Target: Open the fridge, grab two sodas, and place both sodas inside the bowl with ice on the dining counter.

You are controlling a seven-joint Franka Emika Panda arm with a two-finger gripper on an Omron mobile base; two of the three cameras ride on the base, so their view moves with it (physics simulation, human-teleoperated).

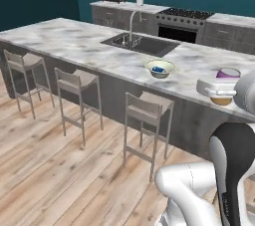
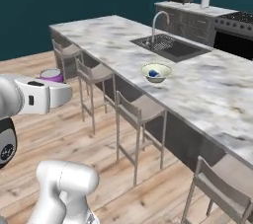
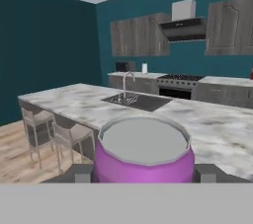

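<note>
Purple soda can [image 3: 143, 151] sits clamped between the half-closed fingers of the gripper [image 3: 143, 176], near the dining counter [image 1: 74, 41]. Blue can [image 1: 159, 70] already lies in the bowl [image 1: 160, 63], in front of the sink [image 1: 141, 44]. Second delivery seems underway; next, carry it over that bowl and release.

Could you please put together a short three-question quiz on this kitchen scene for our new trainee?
1. True or false: the gripper has its jaws closed on the purple can.
2. What already lies in the bowl on the dining counter?
A. a blue can
B. a spoon
C. nothing
3. Fill in: the bowl sits on the counter between the sink and the row of ____.

Key:
1. True; the can sits between the two fingertips in the hand view.
2. A; a blue can shows inside the bowl.
3. stools
</note>
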